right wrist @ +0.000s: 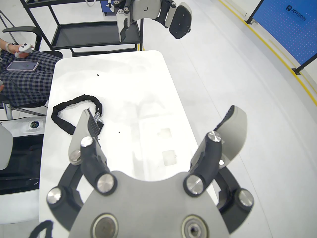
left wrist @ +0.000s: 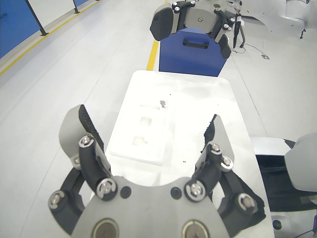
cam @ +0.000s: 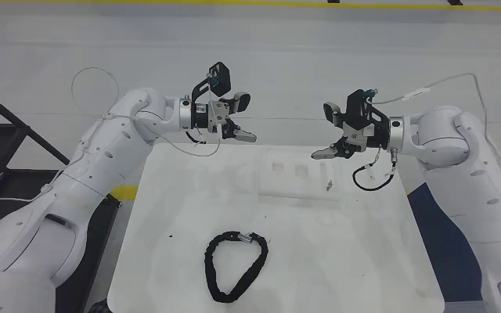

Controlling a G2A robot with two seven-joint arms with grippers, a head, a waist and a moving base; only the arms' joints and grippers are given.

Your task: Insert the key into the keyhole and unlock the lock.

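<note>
A black chain lock (cam: 235, 266) lies in a loop near the front of the white table (cam: 376, 258), its metal lock body (cam: 247, 237) at the loop's far side. The small key (cam: 329, 185) rests at the right end of a white foam tray (cam: 270, 186), also seen as the key (left wrist: 162, 104) on the tray (left wrist: 128, 147). My left gripper (cam: 244, 119) hangs open and empty above the table's back left edge. My right gripper (cam: 326, 134) hangs open and empty above the back right, a little behind the key. The chain lock (right wrist: 71, 110) lies in front and to the left of my right gripper (right wrist: 159, 110).
A blue case (left wrist: 193, 58) stands on the floor off the table's right side. A black shelf cart (right wrist: 94, 33) stands off its left side. The tray has a few square recesses (left wrist: 145, 121). Bare tabletop lies between tray and chain.
</note>
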